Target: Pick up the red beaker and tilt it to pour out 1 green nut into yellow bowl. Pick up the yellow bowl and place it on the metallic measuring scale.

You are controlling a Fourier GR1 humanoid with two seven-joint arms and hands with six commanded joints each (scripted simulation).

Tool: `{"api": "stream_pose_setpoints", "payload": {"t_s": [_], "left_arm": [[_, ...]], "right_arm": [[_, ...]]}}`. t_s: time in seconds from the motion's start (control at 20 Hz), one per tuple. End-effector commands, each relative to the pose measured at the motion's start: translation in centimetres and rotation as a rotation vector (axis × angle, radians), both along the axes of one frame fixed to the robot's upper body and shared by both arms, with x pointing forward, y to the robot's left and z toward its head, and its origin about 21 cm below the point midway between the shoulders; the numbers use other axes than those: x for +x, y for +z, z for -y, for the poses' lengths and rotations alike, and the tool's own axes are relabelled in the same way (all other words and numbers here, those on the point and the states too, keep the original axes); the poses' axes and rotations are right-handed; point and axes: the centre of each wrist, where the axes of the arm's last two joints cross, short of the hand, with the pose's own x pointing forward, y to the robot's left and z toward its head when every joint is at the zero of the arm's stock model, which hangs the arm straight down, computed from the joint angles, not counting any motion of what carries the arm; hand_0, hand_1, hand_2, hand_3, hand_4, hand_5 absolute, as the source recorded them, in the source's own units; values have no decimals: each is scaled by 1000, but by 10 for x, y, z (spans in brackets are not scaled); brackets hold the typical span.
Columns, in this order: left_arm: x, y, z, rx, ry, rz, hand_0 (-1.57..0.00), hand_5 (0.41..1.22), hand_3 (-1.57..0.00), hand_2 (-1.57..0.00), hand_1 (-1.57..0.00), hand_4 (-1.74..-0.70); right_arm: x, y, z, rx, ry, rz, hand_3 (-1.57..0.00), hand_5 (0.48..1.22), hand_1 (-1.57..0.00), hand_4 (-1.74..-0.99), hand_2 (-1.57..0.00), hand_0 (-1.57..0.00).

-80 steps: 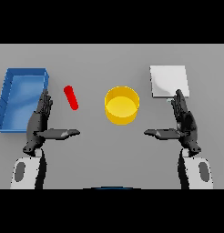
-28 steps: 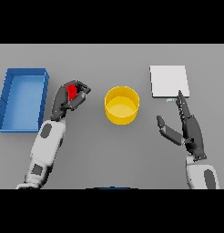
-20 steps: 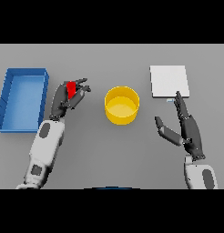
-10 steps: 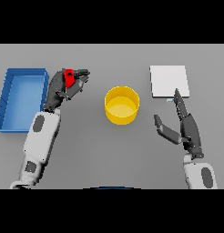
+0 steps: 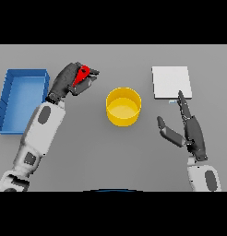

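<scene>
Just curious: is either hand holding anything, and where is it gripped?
The left hand holds the red beaker, fingers curled round its body. The right hand holds nothing.

Two white-and-grey arms with dark hands.
Left hand point(image 5: 68, 82) upper left, right hand point(image 5: 191, 131) lower right; forearms carry grey oval panels.

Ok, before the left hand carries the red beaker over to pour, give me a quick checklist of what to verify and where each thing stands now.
1. Grip on the red beaker: left hand has its fingers curled round it. Ok.
2. Beaker over the yellow bowl: it sits to the bowl's left, apart from it. Not ok.
3. Bowl upright and unobstructed: ok.
4. Green nut inside the beaker: cannot tell.
5. Metallic measuring scale free for the bowl: nothing on its plate. Ok.
6. Right hand out of the pour path: open, right of the bowl, just below the scale. Ok.
</scene>
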Motion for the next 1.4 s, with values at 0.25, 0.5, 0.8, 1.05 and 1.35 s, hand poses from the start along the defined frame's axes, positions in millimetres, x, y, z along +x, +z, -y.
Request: {"api": "stream_pose_setpoints", "payload": {"t_s": [0.25,0.5,0.8,1.05,1.35], "left_arm": [[7,29,29,392,-114,44,-1570,1147,-1570,-1570,-1570,-1740],[9,38,57,759,-205,100,-1571,1197,-1571,-1571,-1571,-1741],[18,54,79,1118,-339,167,-1571,1215,-1349,-1571,-1571,-1717],[23,61,99,1306,-464,239,-1571,1219,-1429,-1571,-1571,-1725],[25,65,117,1540,-562,359,-1571,1220,-1534,-1571,-1571,-1734]], "right_arm": [[-2,-1,-3,9,15,-23,1,668,1,-1182,1,1],[-5,4,0,28,6,-17,1,676,1,-1187,1,1],[-6,0,-3,85,0,-59,1,659,1,-1197,1,1],[-6,-4,-4,73,-13,-50,1,617,1,-1221,1,1],[-4,-4,-9,61,-28,-18,1,575,1,-1185,1,1]]}}
